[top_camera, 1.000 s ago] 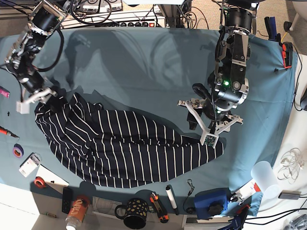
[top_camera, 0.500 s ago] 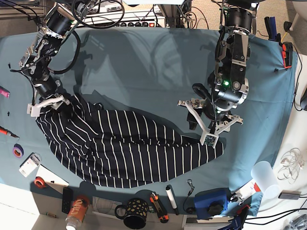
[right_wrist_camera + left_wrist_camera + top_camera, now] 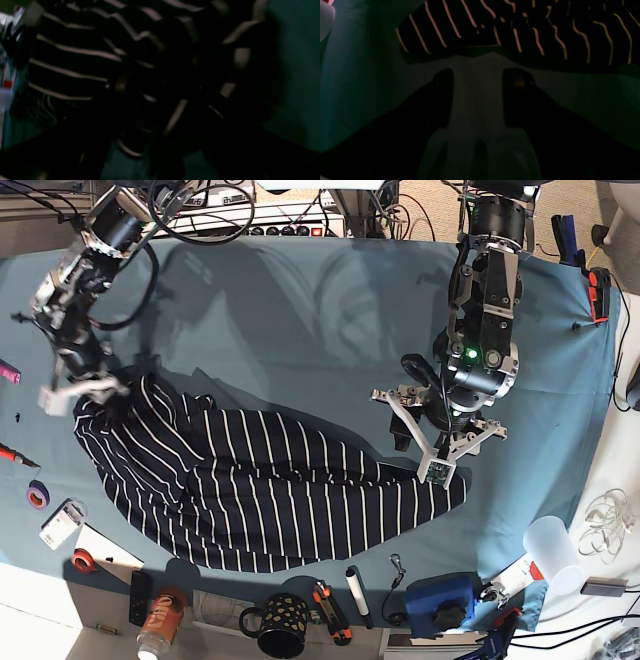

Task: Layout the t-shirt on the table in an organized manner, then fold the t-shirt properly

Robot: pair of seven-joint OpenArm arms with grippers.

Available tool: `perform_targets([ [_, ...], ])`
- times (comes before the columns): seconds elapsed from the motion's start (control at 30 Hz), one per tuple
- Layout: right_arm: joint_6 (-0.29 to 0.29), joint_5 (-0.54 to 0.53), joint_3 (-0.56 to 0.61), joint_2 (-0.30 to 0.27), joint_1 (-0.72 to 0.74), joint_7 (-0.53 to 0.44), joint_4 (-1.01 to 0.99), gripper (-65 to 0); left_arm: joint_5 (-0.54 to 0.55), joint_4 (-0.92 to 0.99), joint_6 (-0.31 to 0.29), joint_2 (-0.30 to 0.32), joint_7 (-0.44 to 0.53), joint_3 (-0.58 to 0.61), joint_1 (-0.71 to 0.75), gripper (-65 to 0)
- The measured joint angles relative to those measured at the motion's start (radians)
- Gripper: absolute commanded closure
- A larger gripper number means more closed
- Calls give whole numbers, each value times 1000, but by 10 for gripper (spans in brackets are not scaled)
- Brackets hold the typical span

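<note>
The dark navy t-shirt (image 3: 270, 490) with thin white stripes lies crumpled in a long band across the teal table (image 3: 300, 320). My right gripper (image 3: 78, 390) is at the shirt's left end with its white fingers spread wide. The right wrist view is dark and filled with bunched striped t-shirt (image 3: 75, 50), and I cannot tell whether any cloth is pinched. My left gripper (image 3: 440, 425) hangs over the shirt's right end. In the left wrist view this left gripper (image 3: 480, 97) is open, with bare teal cloth between its dark fingers (image 3: 442, 97). The t-shirt's edge (image 3: 520, 25) lies just beyond the tips.
Along the front edge stand a dotted mug (image 3: 280, 627), an orange can (image 3: 160, 617), a white marker (image 3: 358, 595), a blue box (image 3: 440, 600) and a plastic cup (image 3: 555, 550). Tape rolls (image 3: 38, 496) lie at the left edge. Cables and a power strip (image 3: 280, 225) run along the back.
My right arm swung right and then back left over the shirt's left end, and the cloth there shifted slightly. The left arm has not moved.
</note>
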State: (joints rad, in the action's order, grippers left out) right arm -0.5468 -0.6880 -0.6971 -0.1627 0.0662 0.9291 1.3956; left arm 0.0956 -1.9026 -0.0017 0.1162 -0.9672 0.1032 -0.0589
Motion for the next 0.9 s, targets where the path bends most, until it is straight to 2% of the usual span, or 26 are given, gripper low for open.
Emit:
perform_targets([
  [0.1,-2,33,65,2,1,-56,0,-303,0,0,0,0,0,0,0,-317],
  [0.27,1,63,162,2,3,-71,0,-303,0,0,0,0,0,0,0,-317],
  [0.43,1,100,174,13,27,-66,0,-300,0,0,0,0,0,0,0,-317],
  [0.53,2,82,174,13,37,-19,7,-223,0,0,0,0,0,0,0,-317],
  [0.67,1,77,174,13,34,56,53,-39,0,0,0,0,0,0,0,-317],
  [0.7,1,77,174,13,34,58,68,-12,0,0,0,0,0,0,0,-317],
  [0.9,1,73,97,13,36,59,172,0,0,0,0,0,0,0,0,-317],
])
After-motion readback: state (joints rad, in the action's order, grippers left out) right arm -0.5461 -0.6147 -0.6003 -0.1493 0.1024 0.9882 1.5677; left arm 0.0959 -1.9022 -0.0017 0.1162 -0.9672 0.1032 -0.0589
